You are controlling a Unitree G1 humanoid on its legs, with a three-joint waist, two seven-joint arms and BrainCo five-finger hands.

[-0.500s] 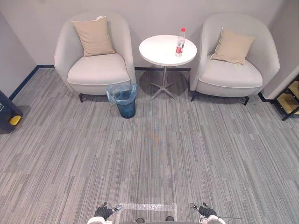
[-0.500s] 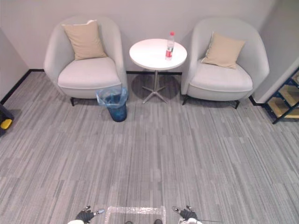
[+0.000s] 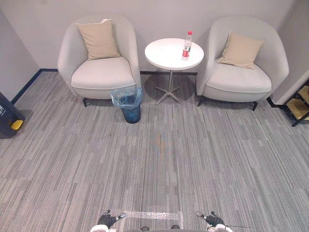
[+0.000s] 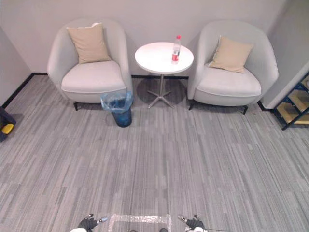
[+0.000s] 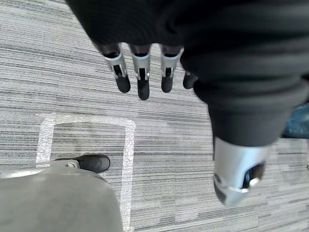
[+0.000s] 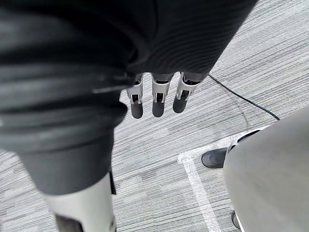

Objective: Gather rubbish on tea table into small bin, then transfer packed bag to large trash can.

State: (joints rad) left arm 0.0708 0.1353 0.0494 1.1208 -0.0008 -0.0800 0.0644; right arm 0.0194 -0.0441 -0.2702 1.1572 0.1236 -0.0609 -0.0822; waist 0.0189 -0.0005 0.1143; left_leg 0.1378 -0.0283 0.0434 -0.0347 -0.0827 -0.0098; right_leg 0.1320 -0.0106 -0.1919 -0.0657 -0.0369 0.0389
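Observation:
A clear plastic bottle (image 3: 186, 46) with a red cap and label stands on the round white tea table (image 3: 166, 55) between two armchairs. A small dark bin (image 3: 128, 104) lined with a blue bag sits on the carpet left of the table, by the left chair. My left hand (image 3: 108, 219) and right hand (image 3: 212, 220) hang low at the bottom edge, far from the table. In the wrist views, the left hand's fingers (image 5: 141, 75) and the right hand's fingers (image 6: 157, 96) hang straight over the carpet, holding nothing.
Two light grey armchairs (image 3: 99, 67) (image 3: 244, 72) with beige cushions flank the table. A dark bin with a yellow part (image 3: 8, 118) stands at the left wall. A black shelf (image 3: 300, 104) is at the right edge. A white tape rectangle (image 3: 149, 214) marks the carpet.
The whole picture has shifted slightly down and to the right, so the camera has moved. Bottle, table, bin and both hands keep their places.

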